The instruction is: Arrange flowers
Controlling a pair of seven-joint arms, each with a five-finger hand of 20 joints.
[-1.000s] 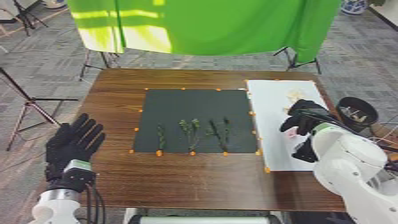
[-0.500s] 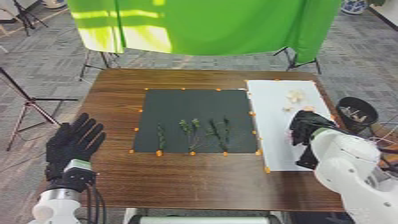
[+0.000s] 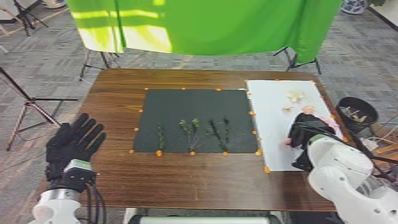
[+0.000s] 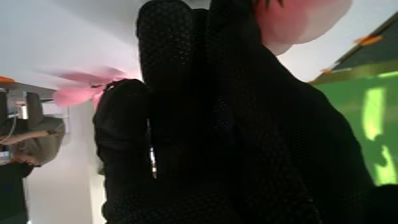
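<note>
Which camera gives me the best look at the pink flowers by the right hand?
The right wrist view: the pink flowers are large there, with separate petals visible beside the right hand, which partly covers them. The head view shows them as small pink patches close to that hand, over the white mat.

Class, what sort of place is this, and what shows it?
Probably a robotics lab: a green cloth hangs beyond the table, a tripod stands left of it, and orange markers line the dark mat.

three green stem clusters (image 3: 194, 131), at least two pink blooms (image 4: 308, 24), one mat (image 3: 187, 102), one sheet (image 3: 268, 100), one bin (image 3: 357, 101), one table (image 3: 178, 182)
</note>
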